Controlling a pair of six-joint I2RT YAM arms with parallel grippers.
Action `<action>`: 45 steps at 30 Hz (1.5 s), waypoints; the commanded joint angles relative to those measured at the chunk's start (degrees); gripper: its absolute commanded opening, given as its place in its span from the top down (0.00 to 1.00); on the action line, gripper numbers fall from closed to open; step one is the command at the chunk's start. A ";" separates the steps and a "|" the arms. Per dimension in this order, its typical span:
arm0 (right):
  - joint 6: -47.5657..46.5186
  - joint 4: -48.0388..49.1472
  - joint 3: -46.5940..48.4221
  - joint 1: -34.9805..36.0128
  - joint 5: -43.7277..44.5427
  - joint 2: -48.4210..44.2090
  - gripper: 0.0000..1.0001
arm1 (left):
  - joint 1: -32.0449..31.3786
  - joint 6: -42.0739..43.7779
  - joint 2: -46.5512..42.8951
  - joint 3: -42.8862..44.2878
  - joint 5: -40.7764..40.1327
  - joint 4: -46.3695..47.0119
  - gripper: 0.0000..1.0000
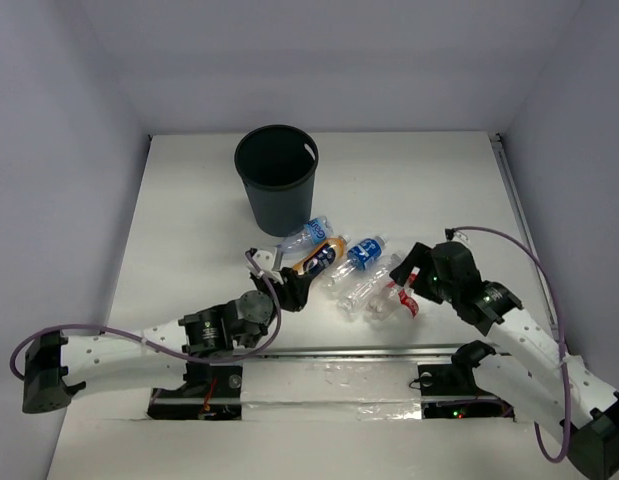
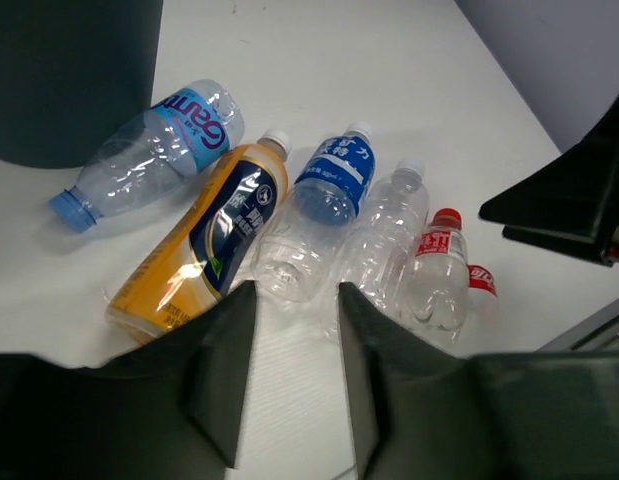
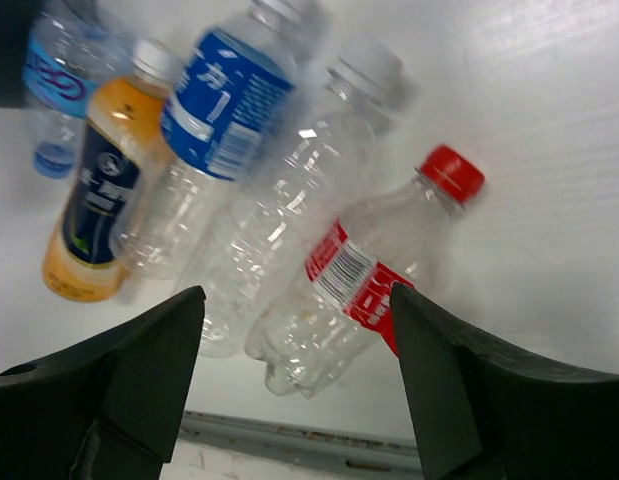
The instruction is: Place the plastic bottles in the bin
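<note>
Orange bottle (image 1: 319, 257) lies flat, cap pointing far-right

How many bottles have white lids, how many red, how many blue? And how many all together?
White-cap bottles: 3 (orange one, blue-labelled one, plain clear one)
Red-cap bottle: 1
Blue-cap bottle: 1
Total: 5 bottles

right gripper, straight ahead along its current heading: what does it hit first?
Likely the red-capped bottle: its base end lies between the open fingers of the right gripper. The clear white-capped bottle lies right beside it, so depth leaves some doubt.
</note>
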 commanded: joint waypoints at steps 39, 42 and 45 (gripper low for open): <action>4.81 -14.15 8.02 0.21 -4.45 23.06 0.42 | 0.23 1.57 -14.78 -7.45 5.59 2.38 0.53; 5.33 -18.97 11.80 0.21 -0.41 17.27 0.53 | 0.23 1.57 -14.87 -7.54 5.50 2.73 0.53; 5.07 -22.33 15.58 0.21 1.18 13.82 0.54 | 0.23 1.57 -14.08 -7.45 5.59 3.00 0.53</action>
